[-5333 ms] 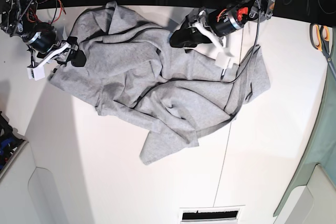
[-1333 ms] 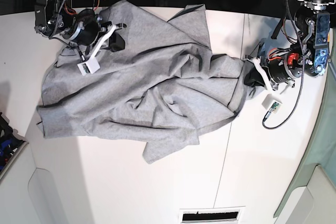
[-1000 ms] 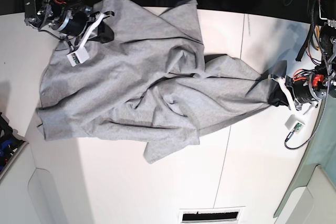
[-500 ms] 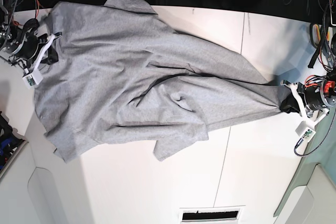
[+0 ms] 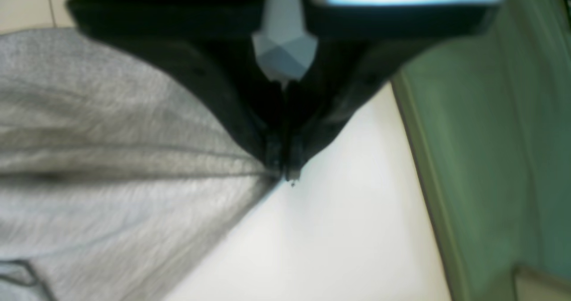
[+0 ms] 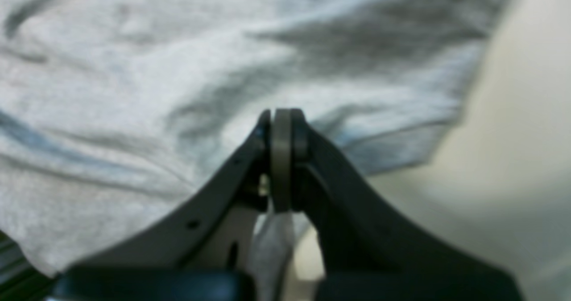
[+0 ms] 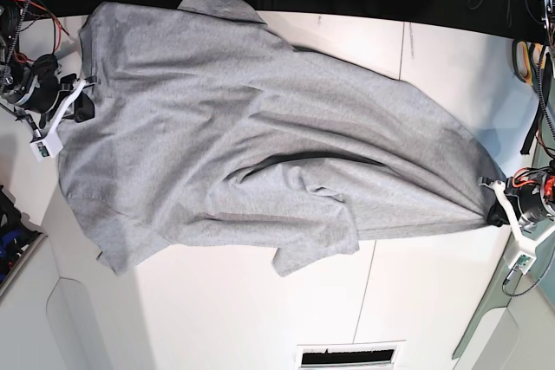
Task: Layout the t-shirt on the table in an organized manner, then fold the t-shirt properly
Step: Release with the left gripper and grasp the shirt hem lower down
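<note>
The shirt lay stretched across the table, pinched at opposite ends by the left gripper and right gripper, both clenched on cloth. Soft and limp, it looked best held at hems. The left gripper neared the table's edge; open room lay in front.

T-shirt: grey, stretched across the white table between two grippers. Left gripper: pinches a bunched corner at the view's right edge. Right gripper: grips the opposite edge. Orange-handled scissors: far right.
</note>
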Motion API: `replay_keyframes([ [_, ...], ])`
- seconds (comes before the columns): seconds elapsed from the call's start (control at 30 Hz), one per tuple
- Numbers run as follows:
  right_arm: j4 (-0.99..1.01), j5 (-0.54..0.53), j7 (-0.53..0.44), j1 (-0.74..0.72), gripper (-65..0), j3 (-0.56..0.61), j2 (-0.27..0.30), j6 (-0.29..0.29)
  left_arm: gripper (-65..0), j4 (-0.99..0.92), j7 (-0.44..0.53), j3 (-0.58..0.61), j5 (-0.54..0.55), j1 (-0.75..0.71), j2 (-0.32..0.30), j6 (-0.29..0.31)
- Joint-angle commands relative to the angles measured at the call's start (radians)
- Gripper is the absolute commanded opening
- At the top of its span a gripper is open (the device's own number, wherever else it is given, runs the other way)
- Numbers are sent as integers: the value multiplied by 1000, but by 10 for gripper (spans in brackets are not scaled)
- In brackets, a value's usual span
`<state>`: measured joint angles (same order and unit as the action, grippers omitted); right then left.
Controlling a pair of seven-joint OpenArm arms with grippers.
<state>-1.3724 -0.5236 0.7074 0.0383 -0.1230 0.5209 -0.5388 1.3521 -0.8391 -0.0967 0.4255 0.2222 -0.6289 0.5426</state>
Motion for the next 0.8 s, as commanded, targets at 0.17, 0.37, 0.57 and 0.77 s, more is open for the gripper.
replay_keyframes([
  [0.17,-11,-46,-18,-17,-650,-9,0,-3,-587,-137,-69,-8,4,21,-20,-9],
  [0.37,-11,-40,-45,-61,-650,-8,-51,-4,-394,-109,-26,-8,193,27,-34,-16],
  [0.57,-8,25,-66,-122,-650,-8,-134,-3,-396,-60,150,-8,230,33,32,-6],
  [0.77,114,109,-91,-242,-650,-8,-245,-3,-596,-128,236,20,175,33,184,-9],
])
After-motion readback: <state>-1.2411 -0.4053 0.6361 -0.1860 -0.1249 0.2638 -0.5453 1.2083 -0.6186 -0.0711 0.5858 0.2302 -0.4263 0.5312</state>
